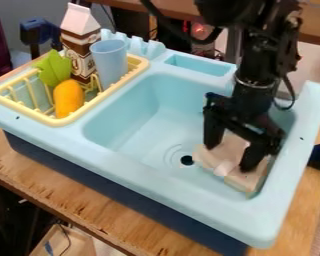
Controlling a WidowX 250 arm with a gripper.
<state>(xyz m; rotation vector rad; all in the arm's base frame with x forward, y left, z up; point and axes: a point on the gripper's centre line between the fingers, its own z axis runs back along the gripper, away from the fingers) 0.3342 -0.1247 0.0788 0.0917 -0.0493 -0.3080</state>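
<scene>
The pale beige, flattish, block-like thing (241,181) lies in the light blue plastic sink (152,184), towards the front right corner of its basin, with one end beside the dark round drain hole (187,160). A whitish strip (223,168) shows across its middle; whether it is part of the thing or a separate piece, I cannot tell. It looks light and, from its straight edges, fairly stiff, though cloth or foam cannot be ruled out; breakage seems unlikely, and slipping would depend on how smooth it is. The best hold is probably across the narrower middle, since a bite near one end could let it tip or swing. The black two-finger gripper (230,159) hangs right over it, open, fingers well apart on either side of that middle. Beyond the basin's left edge, at the sink's back left corner, a yellow rack (56,121) holds an orange-yellow oval thing (68,98), a green leafy-shaped piece (54,68), a brown-and-white carton (80,24) and a light blue cup (110,61). The sink stands on a wooden worktop (76,189).
</scene>
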